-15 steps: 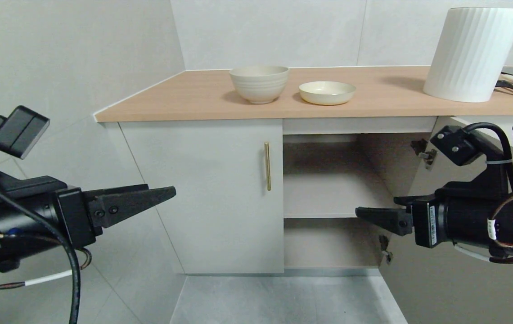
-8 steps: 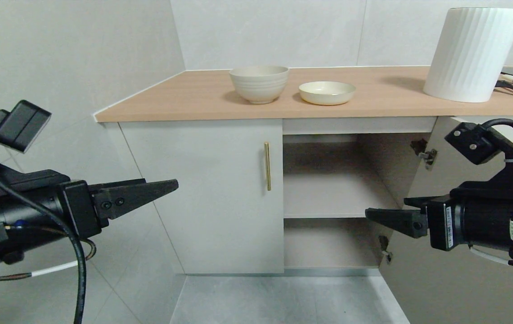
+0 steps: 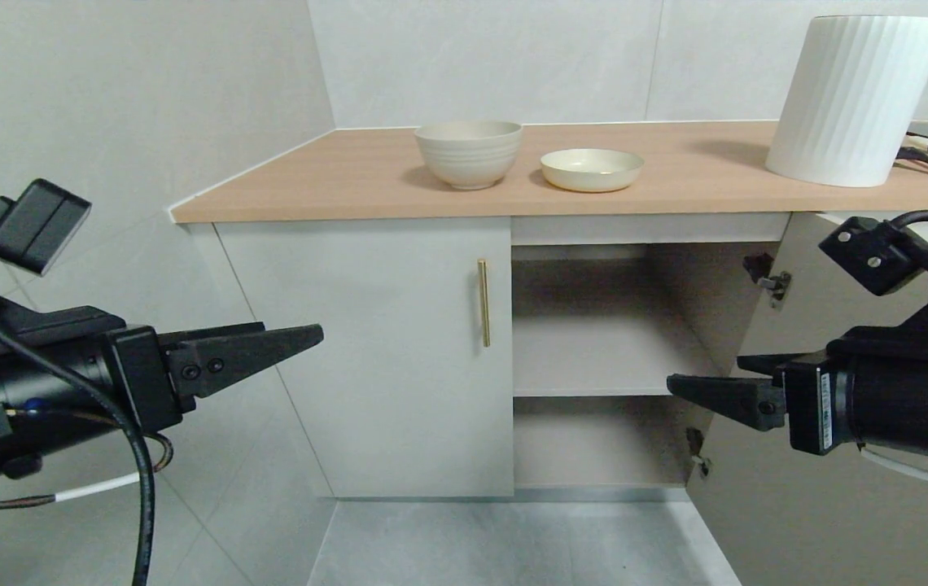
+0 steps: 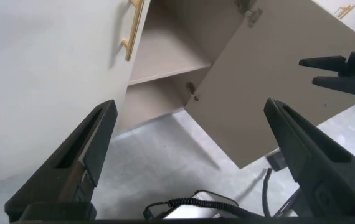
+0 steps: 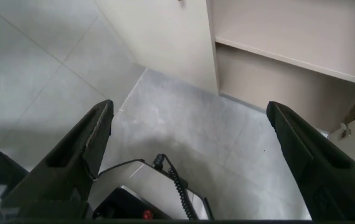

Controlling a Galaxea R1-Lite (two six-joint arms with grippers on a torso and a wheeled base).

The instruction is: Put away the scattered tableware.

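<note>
Wood-grain laminate forms the countertop (image 3: 334,179) of the cabinet, which serves as the reference for all positions below. Left of the cabinet, level with its closed door (image 3: 374,350), the left gripper (image 3: 293,334) hangs with its fingers spread wide and nothing between them. It is apparently parked there, clear of the work. A brass handle (image 3: 483,301) marks the right edge of that door. On top of the cabinet, above the handle, stands the deep ribbed bowl (image 3: 469,153). Just beside it to the right, not touching, lies the shallow dish (image 3: 592,168). Both pieces are unstowed. Below the dish, the right compartment is open, exposing a bare middle shelf (image 3: 594,358), the likely destination for both. In front of that opening, at shelf height, the right gripper (image 3: 704,370) is likewise released and empty. It hangs in front of the swung-out door (image 3: 757,505), which stands wide enough to give an unobstructed path inward. At the right end of the cabinet top stands a tall white fluted container (image 3: 855,98), well apart from the tableware.
</note>
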